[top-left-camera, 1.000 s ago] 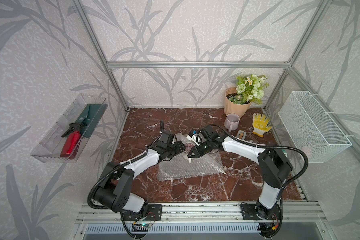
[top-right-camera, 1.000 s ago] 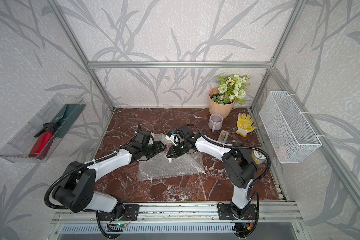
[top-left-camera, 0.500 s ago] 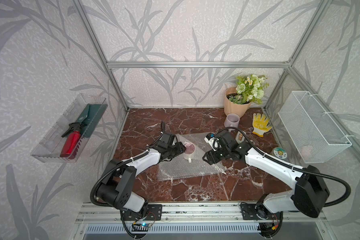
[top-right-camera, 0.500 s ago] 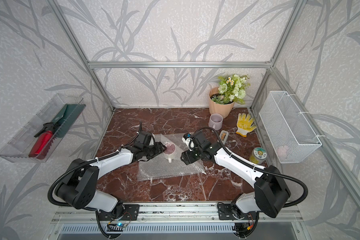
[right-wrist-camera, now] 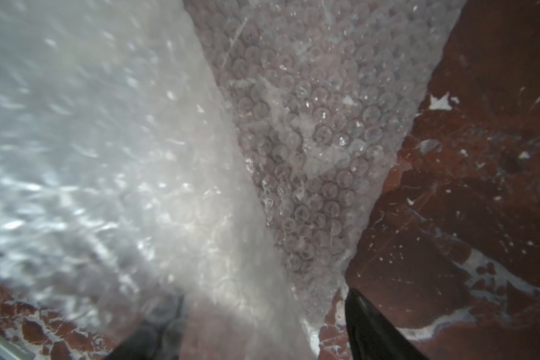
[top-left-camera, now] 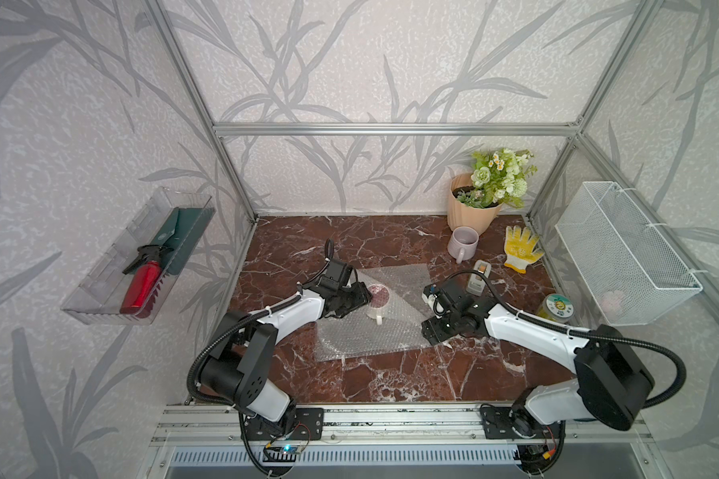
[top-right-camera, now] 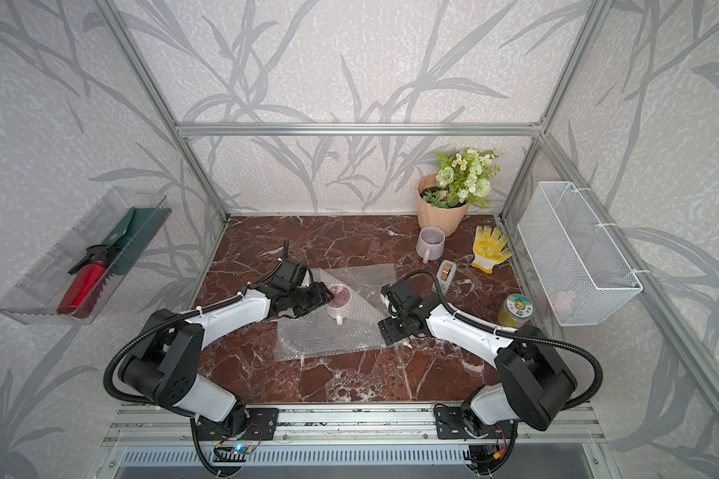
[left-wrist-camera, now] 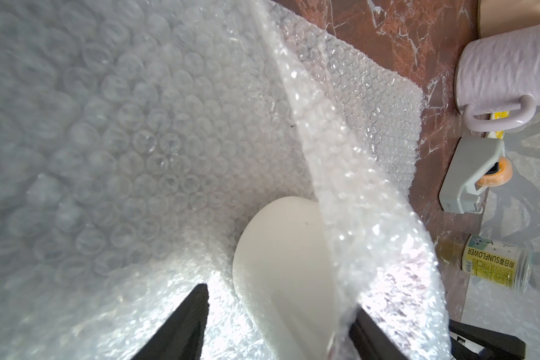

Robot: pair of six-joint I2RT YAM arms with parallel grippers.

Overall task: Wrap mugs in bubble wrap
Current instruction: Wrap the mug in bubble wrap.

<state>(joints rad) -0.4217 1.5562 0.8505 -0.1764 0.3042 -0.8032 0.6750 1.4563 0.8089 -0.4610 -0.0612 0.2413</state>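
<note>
Overhead, both top views show the white mug [top-left-camera: 377,302] [top-right-camera: 339,302] upright on the wrap [top-left-camera: 374,338] [top-right-camera: 328,340] near the middle of the table [top-left-camera: 391,381], handle toward my base. Its red inside shows dimly through a fold of wrap lying over the mouth. My left gripper [top-left-camera: 355,296] [top-right-camera: 324,296] sits at the mug's left side. My right gripper [top-left-camera: 432,334] [top-right-camera: 391,329] points down at the wrap's right edge, apart from the mug. The lilac mug [top-left-camera: 462,242] [top-right-camera: 430,242] stands bare at the back right, just beside the pot [top-left-camera: 468,215], with a glove [top-left-camera: 519,249], tape [top-left-camera: 479,275] and a jar [top-left-camera: 555,307] nearby. From my left wrist, the left gripper [left-wrist-camera: 279,299] has its jaws spread with the white mug [left-wrist-camera: 278,249] between them. One finger [left-wrist-camera: 374,339] lies behind the raised fold of wrap [left-wrist-camera: 138,140], close against the mug. The other finger [left-wrist-camera: 181,330] rests over the wrap with a gap to the mug, so nothing is clamped. The lilac mug [left-wrist-camera: 505,68], tape [left-wrist-camera: 465,180] and jar [left-wrist-camera: 490,265] show beyond. From my right wrist, the right gripper [right-wrist-camera: 264,296] also stands wide. The wrap's [right-wrist-camera: 309,140] edge runs between the jaws, one finger [right-wrist-camera: 156,327] blurred behind the sheet, the other finger [right-wrist-camera: 371,327] bare over the table [right-wrist-camera: 480,156]. Whether the sheet touches either finger I cannot tell.
</note>
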